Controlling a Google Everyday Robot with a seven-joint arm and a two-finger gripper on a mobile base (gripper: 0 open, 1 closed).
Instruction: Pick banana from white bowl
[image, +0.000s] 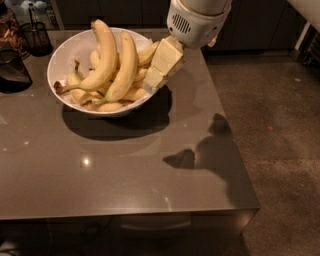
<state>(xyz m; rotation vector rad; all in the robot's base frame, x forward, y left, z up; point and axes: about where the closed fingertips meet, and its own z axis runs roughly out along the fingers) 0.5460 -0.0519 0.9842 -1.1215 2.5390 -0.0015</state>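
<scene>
On the grey-brown table (125, 170), toward its far left, sits the white bowl (70, 50), heaped with bananas. The banana (124, 65) lies on top of the heap, right of centre, with its rounded end toward the far rim and its greenish stem pointing to the near side. Just to its left lies a more strongly curved long banana (102, 55) with a brown stem, and short bananas (127, 94) fill the bowl beneath them. The gripper (151, 84) slants down and left from the white arm housing (197, 17) over the bowl's right rim, its cream tip just beside the banana's right side. Whether it is parted or closed cannot be told; it lifts nothing. A dark mesh cup (36, 35) stands behind the bowl at the far left. The arm's shadow (200, 155) falls on the table near its right edge.
</scene>
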